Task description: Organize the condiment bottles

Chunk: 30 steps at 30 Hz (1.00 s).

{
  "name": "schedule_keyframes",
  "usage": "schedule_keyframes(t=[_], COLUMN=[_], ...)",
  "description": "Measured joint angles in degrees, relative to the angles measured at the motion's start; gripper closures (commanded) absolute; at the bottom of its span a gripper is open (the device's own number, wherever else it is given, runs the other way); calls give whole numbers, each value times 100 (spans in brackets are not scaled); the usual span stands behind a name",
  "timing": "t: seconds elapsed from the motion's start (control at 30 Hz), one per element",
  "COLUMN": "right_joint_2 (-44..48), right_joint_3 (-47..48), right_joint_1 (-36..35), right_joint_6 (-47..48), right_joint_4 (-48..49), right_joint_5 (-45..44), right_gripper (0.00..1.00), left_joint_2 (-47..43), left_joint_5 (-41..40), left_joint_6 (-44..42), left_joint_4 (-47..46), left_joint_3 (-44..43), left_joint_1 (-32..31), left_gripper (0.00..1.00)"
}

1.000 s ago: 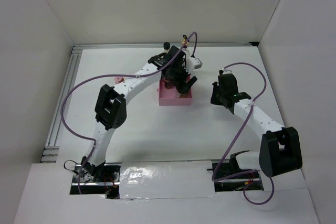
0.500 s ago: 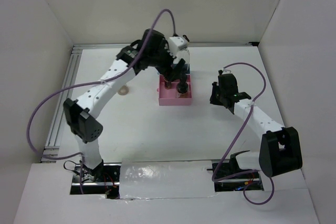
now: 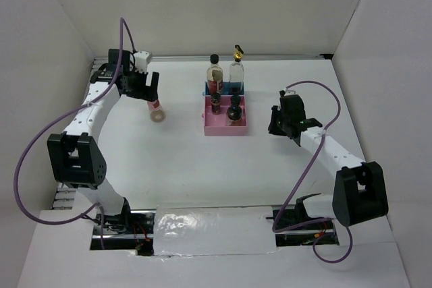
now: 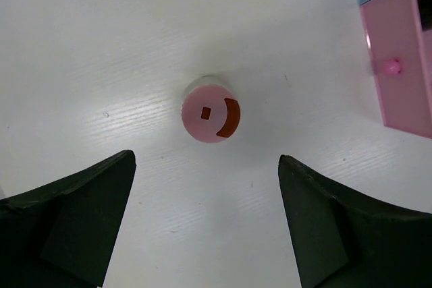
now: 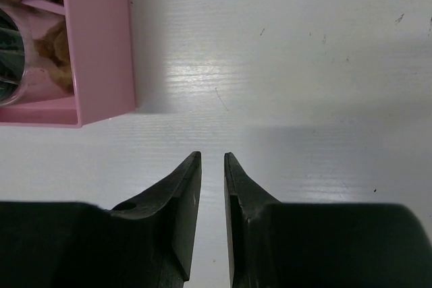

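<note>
**1 jar outstanding, 4 bottles housed**

Nearest the bases, the right gripper [image 5: 212, 160] hangs low over the table [image 3: 202, 166], just beside the pink wall of the tray [image 5: 98, 32]. Its jaws are drawn almost together with nothing between them. We judge it parked out of the way, leaving the work to the other arm.

Further out on the left, the pink-capped jar [image 4: 210, 112] sits alone on the table, well apart from the tray. The left gripper [image 3: 138, 87] points at it with jaws spread wide and empty. We judge this an approach to a grasp, since it is the only bottle we see outside the tray.

Beyond, 2 dark-capped jars [image 3: 216, 102] stand in the tray's pink section. The red-labelled bottle [image 3: 214, 76] and gold-capped bottle [image 3: 236, 67] stand at its blue far end.

The left wrist view alone shows the jar's cap, with its red-brown mark, lying near the middle of the gap between the fingers. The right wrist view alone settles the narrow jaw gap. Only the top view shows all 4 housed bottles, but it does not tell us whether the loose jar is upright or tilted.
</note>
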<state>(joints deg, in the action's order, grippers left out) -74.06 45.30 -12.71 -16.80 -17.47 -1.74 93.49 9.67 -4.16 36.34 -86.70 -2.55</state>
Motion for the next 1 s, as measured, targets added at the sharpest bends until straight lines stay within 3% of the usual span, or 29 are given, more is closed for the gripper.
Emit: schedule_keyframes(t=[0.37, 0.47, 0.73, 0.77, 0.83, 0.87, 0.97, 1.0], right_joint_2=[-44, -44, -44, -44, -44, -44, -44, -44], right_joint_3=[0, 0, 0, 0, 0, 0, 0, 0], right_joint_1=[-28, -28, -28, -28, -28, -28, -28, -28], right_joint_6=[-2, -4, -4, -4, -4, -4, -4, -4], right_joint_4=[-15, -13, -15, -15, -13, -13, -13, -13], right_joint_5=[-2, -22, -87, -92, -92, -94, -96, -94], right_gripper=[72, 72, 72, 72, 72, 72, 72, 72], left_joint_2=[925, 1051, 1067, 1067, 1067, 1064, 1051, 1051], left_joint_5=[-42, -50, -142, -133, -127, -109, -83, -66], left_joint_6=[-52, -72, -170, -173, -179, -179, -186, -188], left_joint_4=[-581, -688, -868, -907, -922, -920, -857, -761], left_joint_3=[177, 219, 431, 444, 450, 452, 437, 391], left_joint_1=[35, -11, -181, -177, -177, -177, -184, -192], left_gripper=[3, 10, 51, 62, 73, 85, 100, 100])
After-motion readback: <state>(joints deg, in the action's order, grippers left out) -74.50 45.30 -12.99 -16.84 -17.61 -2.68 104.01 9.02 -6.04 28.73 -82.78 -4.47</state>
